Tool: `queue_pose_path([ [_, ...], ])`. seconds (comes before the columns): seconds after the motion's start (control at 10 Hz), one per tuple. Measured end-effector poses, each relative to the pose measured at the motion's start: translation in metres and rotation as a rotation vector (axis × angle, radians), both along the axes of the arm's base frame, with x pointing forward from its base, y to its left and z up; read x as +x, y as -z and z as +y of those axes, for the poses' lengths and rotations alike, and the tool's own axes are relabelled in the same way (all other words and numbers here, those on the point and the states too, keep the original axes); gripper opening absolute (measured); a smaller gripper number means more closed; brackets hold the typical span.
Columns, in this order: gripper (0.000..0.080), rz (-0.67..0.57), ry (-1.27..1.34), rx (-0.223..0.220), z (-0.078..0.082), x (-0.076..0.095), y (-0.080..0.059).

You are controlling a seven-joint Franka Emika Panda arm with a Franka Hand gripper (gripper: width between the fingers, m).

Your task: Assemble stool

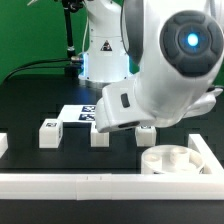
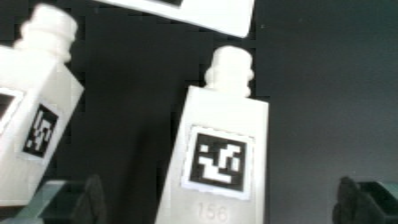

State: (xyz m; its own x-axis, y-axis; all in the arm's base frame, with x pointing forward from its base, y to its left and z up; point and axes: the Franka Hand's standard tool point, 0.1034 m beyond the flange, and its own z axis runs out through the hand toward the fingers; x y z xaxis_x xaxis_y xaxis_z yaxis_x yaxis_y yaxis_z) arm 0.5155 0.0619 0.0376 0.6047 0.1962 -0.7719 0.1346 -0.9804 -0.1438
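The leg [image 2: 228, 140] I want is a short white plastic block with a small peg on one end and a black-and-white tag on its flat face. I think it is light and hard, maybe a bit slippery, so I would pinch its two long flat sides, not the thin peg. It lies tag up on the dark tabletop [image 2: 320, 60], with a second leg [image 2: 36, 110] near it. In the wrist view it sits between the two fingers [image 2: 64, 200] of my end effector [image 2: 217, 198], which are spread wide, touch nothing and hold nothing. The round seat [image 1: 165, 160] sits by the white rail [image 1: 100, 182].
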Motion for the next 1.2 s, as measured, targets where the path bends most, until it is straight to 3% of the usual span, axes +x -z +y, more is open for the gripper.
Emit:
queue_pose_path([
  [0.3,0.0649,-0.032,-0.001,0.006,0.001,0.005,0.003],
  [0.4,0.0649,-0.027,0.018,-0.019,0.001,0.004,0.002],
  [0.5,0.0649,0.003,0.084,-0.117,-0.002,-0.003,0.0],
  [0.6,0.0649,0.02,0.111,-0.157,-0.003,-0.003,0.001],
  [1.2,0.0649,0.043,0.111,-0.158,-0.005,-0.006,0.008],
])
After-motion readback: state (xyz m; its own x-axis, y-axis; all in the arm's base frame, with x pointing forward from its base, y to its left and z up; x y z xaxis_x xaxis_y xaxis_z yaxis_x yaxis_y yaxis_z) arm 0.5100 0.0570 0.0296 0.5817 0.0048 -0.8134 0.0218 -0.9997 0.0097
